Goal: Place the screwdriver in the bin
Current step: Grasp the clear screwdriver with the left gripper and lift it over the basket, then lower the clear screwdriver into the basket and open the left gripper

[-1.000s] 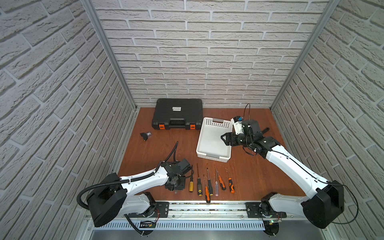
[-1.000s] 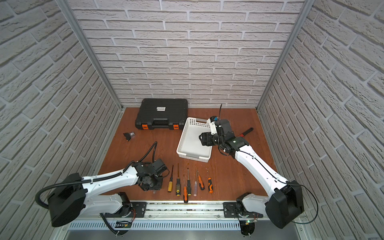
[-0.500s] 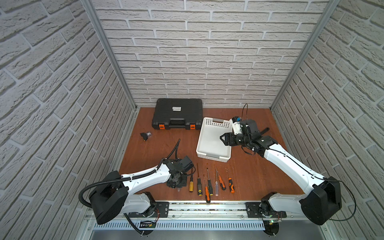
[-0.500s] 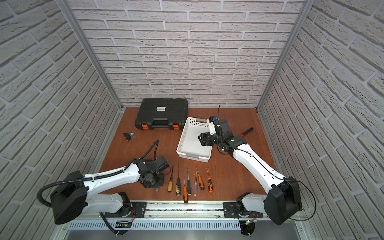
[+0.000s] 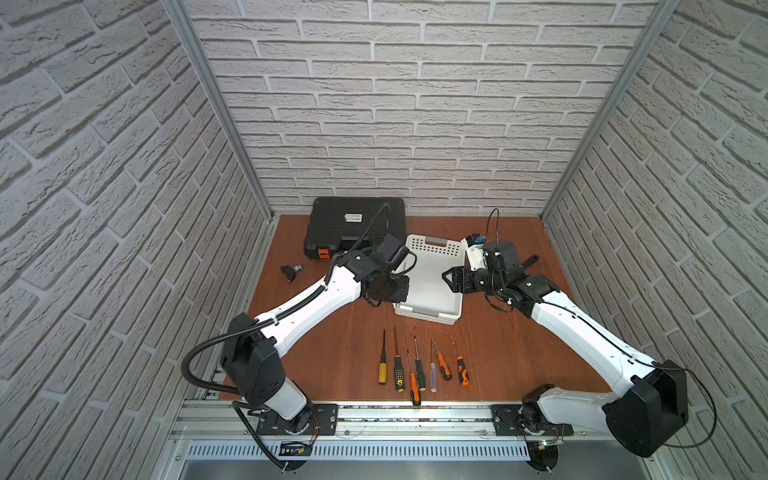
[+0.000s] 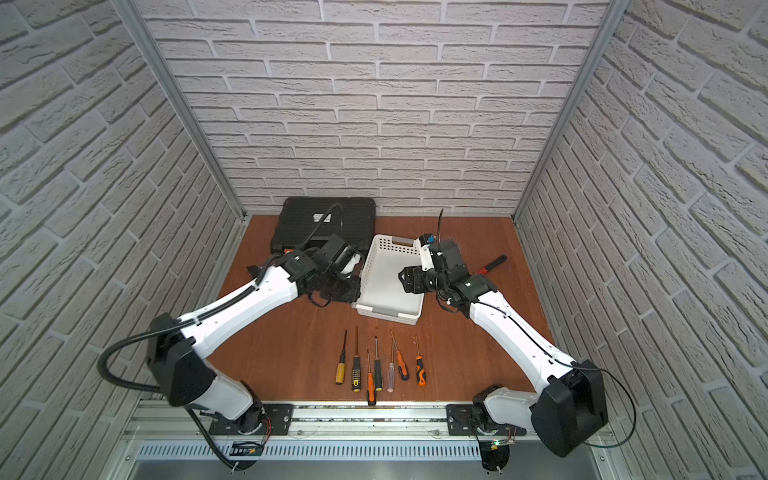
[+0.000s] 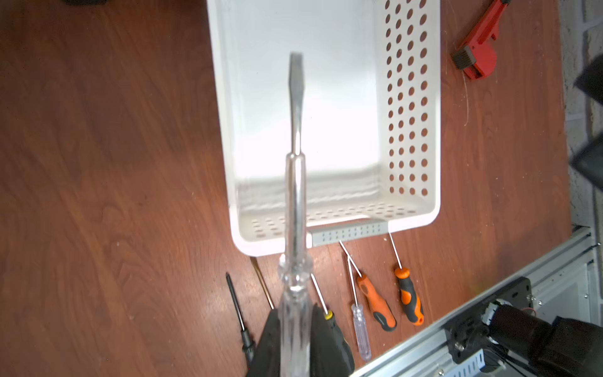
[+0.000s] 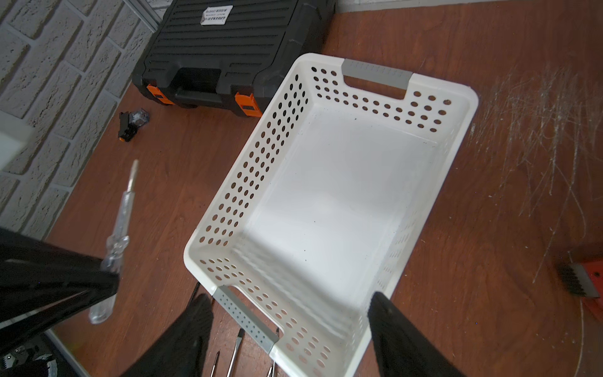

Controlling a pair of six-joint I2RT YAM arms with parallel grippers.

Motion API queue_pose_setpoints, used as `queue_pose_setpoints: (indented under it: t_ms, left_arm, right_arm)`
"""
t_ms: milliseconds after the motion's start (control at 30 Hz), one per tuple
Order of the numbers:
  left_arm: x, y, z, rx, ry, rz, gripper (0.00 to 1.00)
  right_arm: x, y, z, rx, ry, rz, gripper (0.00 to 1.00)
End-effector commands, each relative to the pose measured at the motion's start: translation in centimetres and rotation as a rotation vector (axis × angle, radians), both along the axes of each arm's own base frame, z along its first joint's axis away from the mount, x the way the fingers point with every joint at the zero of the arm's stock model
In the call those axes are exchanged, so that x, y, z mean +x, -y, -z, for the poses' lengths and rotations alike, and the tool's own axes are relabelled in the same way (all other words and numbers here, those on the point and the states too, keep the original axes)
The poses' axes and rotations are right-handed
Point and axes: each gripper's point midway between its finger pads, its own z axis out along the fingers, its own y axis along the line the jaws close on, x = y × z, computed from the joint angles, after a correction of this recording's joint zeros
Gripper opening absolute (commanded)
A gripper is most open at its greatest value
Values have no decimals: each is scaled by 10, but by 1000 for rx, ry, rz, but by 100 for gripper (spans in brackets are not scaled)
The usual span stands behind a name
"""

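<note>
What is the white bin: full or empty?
Empty. The bin shows only bare white floor; the clear-handled screwdriver is held aloft, not inside.

Left arm (image 5: 307, 307): runs from base at 7 o'clock of worktop (image 5: 332, 365) toward centre, elbow low, wrist bent down
Left gripper (image 5: 390, 286): fingers (image 7: 269, 346) clamped on clear handle of screwdriver (image 7: 295, 182), held above worktop
Right arm (image 5: 582, 332): from base at 5 o'clock, stretched toward centre, wrist turned toward 9 o'clock
Right gripper (image 5: 454, 279): fingers (image 8: 391, 329) spread wide apart, left gripper at its 9 o'clock
</note>
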Motion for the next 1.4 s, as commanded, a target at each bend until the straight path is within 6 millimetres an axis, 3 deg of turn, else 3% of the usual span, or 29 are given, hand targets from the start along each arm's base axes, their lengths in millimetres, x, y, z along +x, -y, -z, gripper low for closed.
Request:
queue_pose_setpoints:
  t_ms: [0, 200, 567, 800, 1100, 1200, 1367]
  left_arm:
    - [26, 22, 10, 23, 18, 100, 0]
    - [59, 41, 44, 66, -44, 91, 0]
    - [83, 50, 105, 126, -129, 44, 0]
    - [93, 45, 132, 173, -142, 2, 0]
    - [100, 53, 142, 138, -127, -10, 1]
    - [100, 57, 142, 115, -132, -6, 6]
    - [102, 58, 137, 100, -116, -15, 26]
  right_arm:
    - [-10, 12, -23, -18, 93, 19, 77]
    - [-34, 20, -19, -12, 78, 20, 76]
    - [-63, 26, -4, -11, 9, -5, 77]
    - [-87, 32, 24, -19, -93, -2, 77]
    - [-95, 33, 29, -5, -130, 4, 76]
    - [-95, 32, 30, -6, -140, 2, 76]
    - [-97, 35, 30, -12, -141, 10, 76]
